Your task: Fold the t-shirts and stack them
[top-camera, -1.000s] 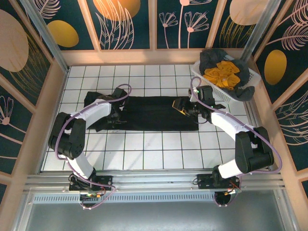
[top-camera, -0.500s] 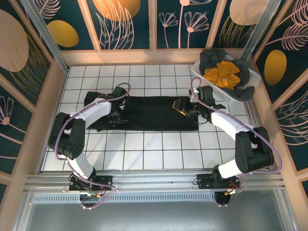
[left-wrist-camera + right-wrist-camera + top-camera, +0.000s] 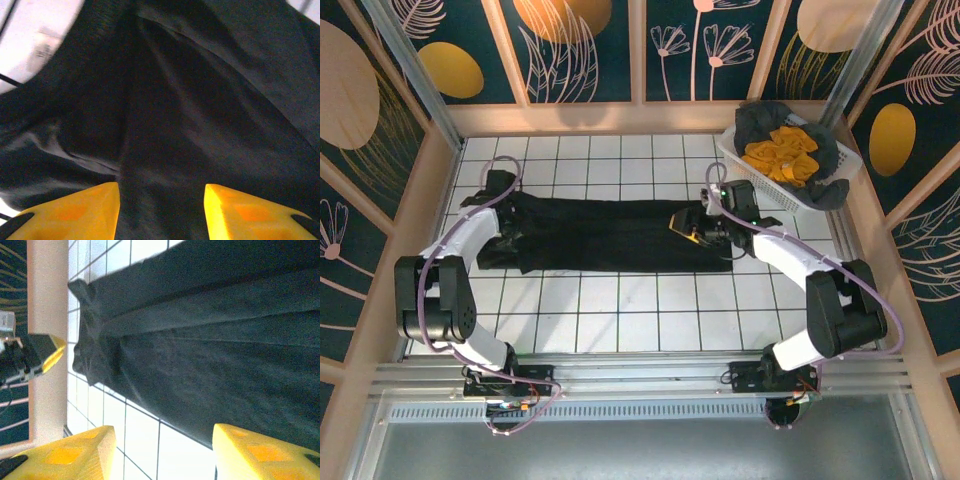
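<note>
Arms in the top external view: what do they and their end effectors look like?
The left arm and right arm match: white links, black joint housings, and a lilac cable looping alongside. The left end effector and right end effector each carry two yellow wedge-shaped fingers.

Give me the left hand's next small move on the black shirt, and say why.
Probably lower the left hand and close it on the rumpled left end of the black t-shirt, ready to fold that end toward the middle. The shirt lies as a long band across the tiles, with its left end bunched. The hand's fingers stand apart above that cloth, pinching nothing.
</note>
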Available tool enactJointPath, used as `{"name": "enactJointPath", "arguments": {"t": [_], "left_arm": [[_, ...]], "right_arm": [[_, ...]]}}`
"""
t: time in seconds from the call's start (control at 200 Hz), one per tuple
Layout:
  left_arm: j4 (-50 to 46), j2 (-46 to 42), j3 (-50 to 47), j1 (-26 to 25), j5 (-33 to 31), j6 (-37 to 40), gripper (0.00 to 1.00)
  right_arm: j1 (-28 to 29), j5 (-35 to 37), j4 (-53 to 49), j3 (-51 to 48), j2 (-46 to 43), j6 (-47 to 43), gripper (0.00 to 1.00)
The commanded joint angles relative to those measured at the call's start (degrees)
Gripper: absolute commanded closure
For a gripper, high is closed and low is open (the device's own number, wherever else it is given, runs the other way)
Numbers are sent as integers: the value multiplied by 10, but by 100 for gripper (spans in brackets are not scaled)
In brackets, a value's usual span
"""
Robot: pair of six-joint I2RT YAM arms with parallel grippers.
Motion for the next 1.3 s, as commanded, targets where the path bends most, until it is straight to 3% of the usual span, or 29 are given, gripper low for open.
{"name": "enactJointPath", "arguments": {"t": [0.0, 0.47, 0.911, 1.296], "left_arm": [[43, 11, -7, 24, -2, -4, 54], [86, 55, -45, 36, 45, 28, 62], [69, 51, -28, 36, 16, 41, 100], [35, 57, 52, 36, -22, 40, 100]], "right_arm": [[12, -21, 16, 17, 16, -15, 46], [7, -26, 15, 28, 29, -11, 46], [7, -17, 10, 31, 32, -5, 46], [6, 2, 7, 28, 22, -3, 46]]}}
